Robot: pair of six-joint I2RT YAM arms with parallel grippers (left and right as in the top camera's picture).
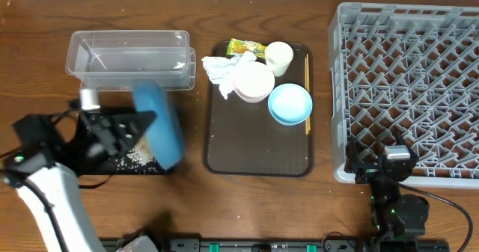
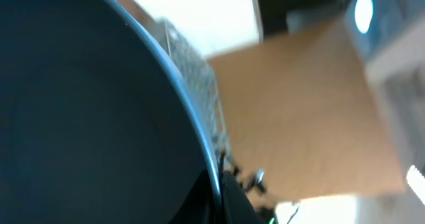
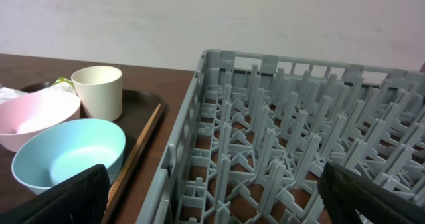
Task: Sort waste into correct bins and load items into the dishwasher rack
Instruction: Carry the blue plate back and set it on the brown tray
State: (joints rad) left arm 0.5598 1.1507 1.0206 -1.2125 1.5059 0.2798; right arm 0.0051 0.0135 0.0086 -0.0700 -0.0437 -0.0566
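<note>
Gripping dark-blue dish [image 1: 160, 132] tilted above black tray [image 1: 120, 167] with left gripper [image 1: 146, 123], crumbs [image 1: 138, 158] in tray, right gripper [image 1: 397, 159] splayed wide, far to tray's right

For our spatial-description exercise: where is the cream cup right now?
In the overhead view, the cream cup stands at the far edge of the brown tray, between the pink bowl and the chopsticks.

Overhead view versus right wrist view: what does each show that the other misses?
Only overhead: the left gripper holding the dark-blue dish tilted over the black tray, plus the clear tub. Only right wrist: pegs of the dishwasher rack seen side-on. Both: that rack, cream cup, pink bowl, light-blue bowl, chopsticks.
</note>
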